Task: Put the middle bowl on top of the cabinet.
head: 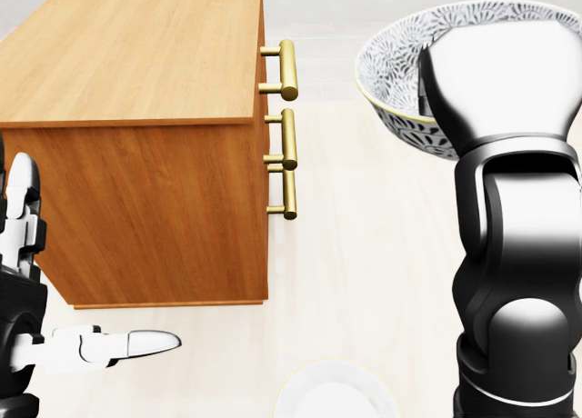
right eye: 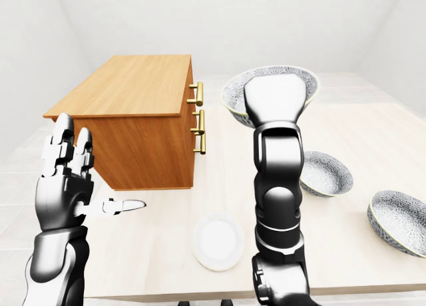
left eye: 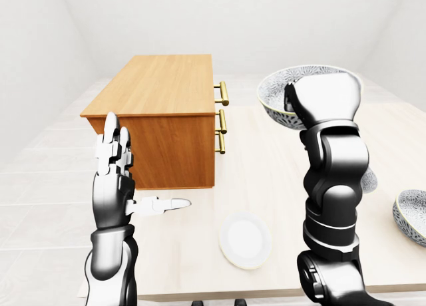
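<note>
Left-eye view: a wide, shallow bowl (left eye: 274, 97) with a dense grey-and-white flower pattern inside and out hangs in the air above the table (left eye: 266, 166). It is right of the cabinet (left eye: 160, 113) and about level with the cabinet's top. The right robot hand (left eye: 326, 100) grasps the bowl at its near rim. The white back of the hand covers much of the bowl and hides most of the fingers. The left robot hand (left eye: 116, 179) is spread wide and holds nothing, with fingers upright and thumb pointing right. It appears over the cabinet's lower left corner.

Head view: the bowl fills the top right corner and shows a thin yellowish line along its rim. It sits well apart from the cabinet's three brass handles (head: 287, 70). The right arm rises from the bottom edge to meet it.

Right-eye view: the wooden cabinet stands by the table's left edge. A white plate (right eye: 217, 241) lies near the table's bottom edge, between the two arms. A second bowl (right eye: 326, 176) with a similar pattern rests on the table just right of the right arm. A third bowl (right eye: 399, 223) rests near the table's right edge.
</note>
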Controlling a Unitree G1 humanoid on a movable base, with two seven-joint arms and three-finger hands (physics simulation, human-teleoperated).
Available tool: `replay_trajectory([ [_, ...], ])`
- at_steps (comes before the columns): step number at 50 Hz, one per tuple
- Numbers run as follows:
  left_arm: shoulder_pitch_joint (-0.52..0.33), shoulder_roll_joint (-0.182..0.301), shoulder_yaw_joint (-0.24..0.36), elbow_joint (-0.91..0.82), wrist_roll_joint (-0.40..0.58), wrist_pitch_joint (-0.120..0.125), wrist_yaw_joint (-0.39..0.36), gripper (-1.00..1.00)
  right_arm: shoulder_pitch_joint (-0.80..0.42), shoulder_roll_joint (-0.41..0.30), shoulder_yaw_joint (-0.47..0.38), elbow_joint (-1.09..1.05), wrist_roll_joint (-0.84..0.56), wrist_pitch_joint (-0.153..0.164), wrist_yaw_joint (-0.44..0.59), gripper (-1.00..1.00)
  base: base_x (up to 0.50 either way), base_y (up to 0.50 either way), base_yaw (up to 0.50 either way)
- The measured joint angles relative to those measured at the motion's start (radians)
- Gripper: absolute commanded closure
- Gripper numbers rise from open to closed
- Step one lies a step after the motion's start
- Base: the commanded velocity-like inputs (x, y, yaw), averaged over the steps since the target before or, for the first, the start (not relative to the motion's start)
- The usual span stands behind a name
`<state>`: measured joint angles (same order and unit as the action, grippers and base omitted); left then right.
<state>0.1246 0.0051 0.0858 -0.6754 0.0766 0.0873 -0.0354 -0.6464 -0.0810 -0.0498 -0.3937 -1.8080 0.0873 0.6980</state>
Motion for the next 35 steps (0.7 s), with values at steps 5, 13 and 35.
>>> replay_trajectory([
  [5,0.000,0.000,-0.001,-0.002,0.002,0.000,-0.001,-1.00,-0.028,-0.013,-0.004,-0.002,0.008,0.000,0.000,1.00,0.00,0.00,0.00],
  [13,0.000,0.000,-0.002,-0.001,0.005,0.000,-0.003,-1.00,-0.063,-0.037,-0.011,0.003,0.003,0.000,0.000,1.00,0.00,0.00,0.00],
  [35,-0.001,-0.002,-0.001,0.006,-0.004,0.000,-0.005,-1.00,-0.188,-0.056,-0.023,0.071,0.132,0.000,0.000,1.00,0.00,0.00,0.00],
])
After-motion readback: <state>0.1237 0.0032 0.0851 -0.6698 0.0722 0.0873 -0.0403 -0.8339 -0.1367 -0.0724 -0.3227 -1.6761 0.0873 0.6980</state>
